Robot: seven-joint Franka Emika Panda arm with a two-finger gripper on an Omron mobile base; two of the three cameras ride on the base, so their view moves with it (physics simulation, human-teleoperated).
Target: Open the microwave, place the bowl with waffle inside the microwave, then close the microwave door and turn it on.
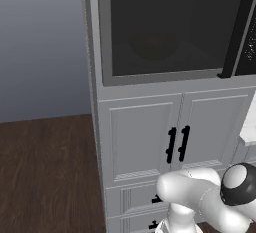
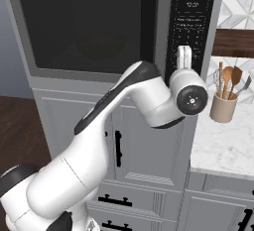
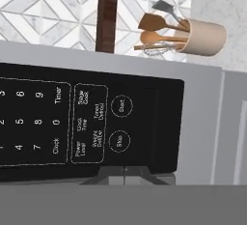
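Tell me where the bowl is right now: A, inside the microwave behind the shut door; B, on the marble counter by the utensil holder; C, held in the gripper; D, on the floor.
A: the bowl shows dimly through the dark glass of the microwave door, which sits flush and shut on the microwave.

Arm bent up and fwd, wrist raised — pincer (image 2: 184, 50) shut, fingers pressed together, pointing fwd.
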